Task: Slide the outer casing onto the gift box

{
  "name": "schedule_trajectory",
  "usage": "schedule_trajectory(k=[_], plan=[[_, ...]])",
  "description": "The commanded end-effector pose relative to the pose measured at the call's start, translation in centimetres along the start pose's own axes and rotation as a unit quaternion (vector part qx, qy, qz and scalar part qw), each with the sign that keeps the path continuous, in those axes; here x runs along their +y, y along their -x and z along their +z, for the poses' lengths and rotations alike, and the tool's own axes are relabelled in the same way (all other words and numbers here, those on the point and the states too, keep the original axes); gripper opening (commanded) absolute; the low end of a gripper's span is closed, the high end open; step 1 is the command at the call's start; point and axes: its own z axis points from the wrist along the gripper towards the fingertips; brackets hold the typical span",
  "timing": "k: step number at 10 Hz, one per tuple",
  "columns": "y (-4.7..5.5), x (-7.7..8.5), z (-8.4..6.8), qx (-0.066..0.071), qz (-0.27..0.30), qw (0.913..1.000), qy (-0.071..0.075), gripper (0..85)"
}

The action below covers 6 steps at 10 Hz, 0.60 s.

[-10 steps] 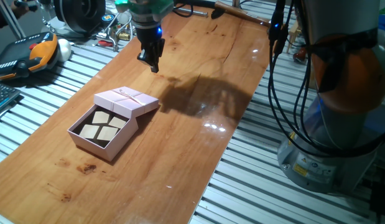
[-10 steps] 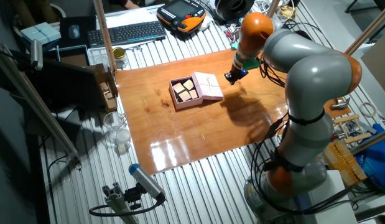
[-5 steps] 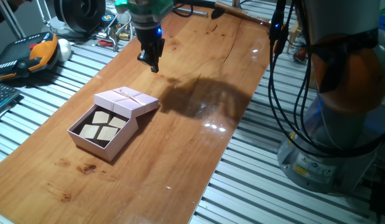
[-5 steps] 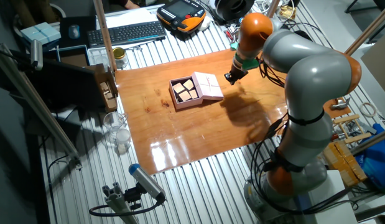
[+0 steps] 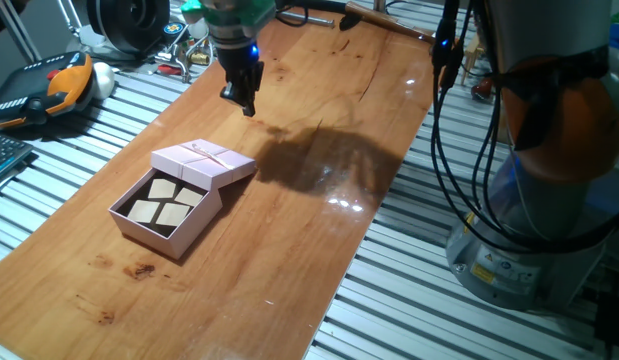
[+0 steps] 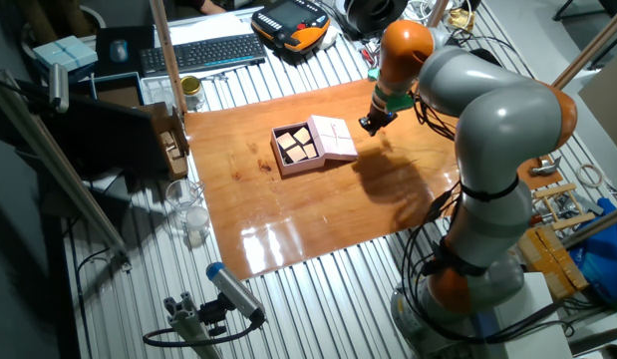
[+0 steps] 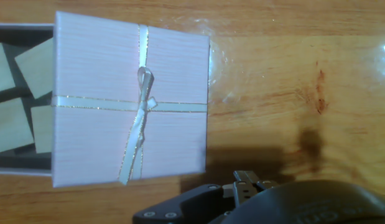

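The outer casing (image 5: 203, 163), a flat pale pink lid with a thin crossed ribbon and bow, lies partly over the far end of the gift box (image 5: 161, 228). The box is a pale pink tray, dark inside, with tan square pieces showing. Both rest on the wooden table. My gripper (image 5: 245, 103) hangs above the table beyond the lid, apart from it, fingers together and empty. The other fixed view shows the gripper (image 6: 368, 124) just right of the lid (image 6: 335, 138) and tray (image 6: 284, 165). The hand view looks down on the lid (image 7: 130, 99), with the tray (image 7: 21, 163) at the left.
The wooden table (image 5: 319, 230) sits on a slatted metal bench. An orange and black pendant (image 5: 51, 85) lies at the left. A keyboard (image 6: 203, 52) and glass jars (image 6: 188, 214) stand beyond the table's edges. Cables (image 5: 444, 150) hang at the right by the robot base (image 5: 529, 240).
The gripper has not moved. The lid and the tray have not moved.
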Motion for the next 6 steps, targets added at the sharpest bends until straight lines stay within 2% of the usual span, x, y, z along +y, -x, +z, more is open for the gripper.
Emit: schedule_trajectory(k=[1, 3, 6], plan=[[0.4, -0.1, 0.6, -0.002, -0.003, 1.0000, -0.001, 0.0], [1.5, -0.9, 2.6, -0.013, -0.008, 0.9998, 0.010, 0.0], [1.9, -1.6, 4.1, -0.014, -0.011, 0.9995, 0.027, 0.0]])
